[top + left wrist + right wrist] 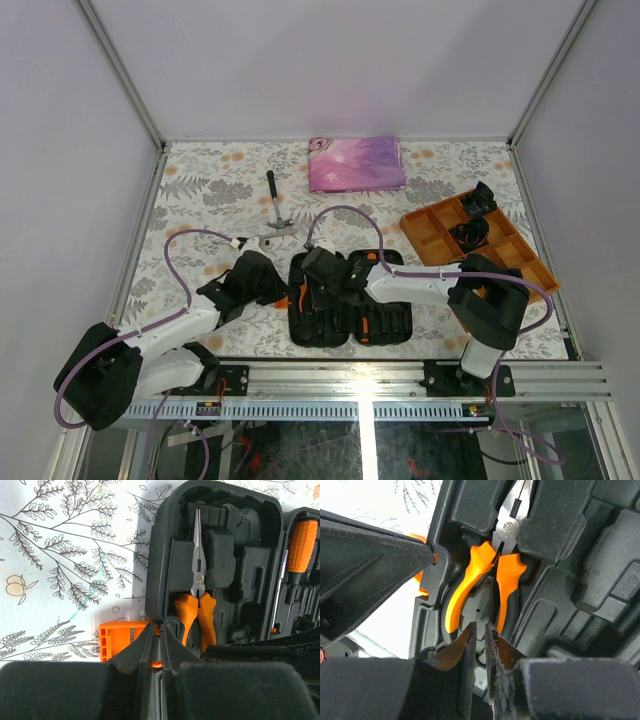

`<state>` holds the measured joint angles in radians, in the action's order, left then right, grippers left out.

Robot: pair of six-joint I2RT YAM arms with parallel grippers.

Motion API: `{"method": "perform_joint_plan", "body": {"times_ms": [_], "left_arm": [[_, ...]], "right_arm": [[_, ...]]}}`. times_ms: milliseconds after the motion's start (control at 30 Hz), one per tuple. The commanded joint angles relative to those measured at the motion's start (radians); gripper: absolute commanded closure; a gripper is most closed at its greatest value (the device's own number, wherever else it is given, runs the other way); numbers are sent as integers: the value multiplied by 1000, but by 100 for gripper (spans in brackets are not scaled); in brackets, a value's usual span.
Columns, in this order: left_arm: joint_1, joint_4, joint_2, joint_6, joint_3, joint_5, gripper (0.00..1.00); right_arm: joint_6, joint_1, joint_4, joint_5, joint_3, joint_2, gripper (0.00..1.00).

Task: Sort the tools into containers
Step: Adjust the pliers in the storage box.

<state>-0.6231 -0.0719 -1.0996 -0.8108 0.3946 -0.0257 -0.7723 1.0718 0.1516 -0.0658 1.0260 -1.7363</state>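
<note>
Pliers [199, 580] along case [235, 545], nose toward far edge

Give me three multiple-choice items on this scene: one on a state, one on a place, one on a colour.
1. The tool case is:
A) shut and latched
B) standing on its edge
C) lying open

2. The hammer lies:
A) inside the tool case
B) on the table, beyond the tool case
C) hanging on the back wall

3. The handles of the pliers in the tool case are:
A) orange
B) blue
C) green

Answers:
1 C: its moulded slots face up in the top view.
2 B: it rests on the patterned table cover, close to the cloth.
3 A: both wrist views show orange handles.
</note>
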Motion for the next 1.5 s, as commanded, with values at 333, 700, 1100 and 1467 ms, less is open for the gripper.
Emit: {"method": "perform_joint_plan", "body": {"times_ms": [333, 700, 1100, 1467], "left_arm": [[-9, -53, -2, 9, -22, -5, 94], [-9, -54, -2, 7, -21, -4, 94], [-11, -13, -27, 16, -37, 30, 97], [-39, 9, -38, 6, -65, 29, 100]], "right_arm": [[-22, 2, 61, -155, -34, 107, 78], [2, 1, 6, 3, 9, -17, 78], [21, 2, 76, 42, 79, -116, 98], [20, 29, 182, 3, 137, -284, 100]]}}
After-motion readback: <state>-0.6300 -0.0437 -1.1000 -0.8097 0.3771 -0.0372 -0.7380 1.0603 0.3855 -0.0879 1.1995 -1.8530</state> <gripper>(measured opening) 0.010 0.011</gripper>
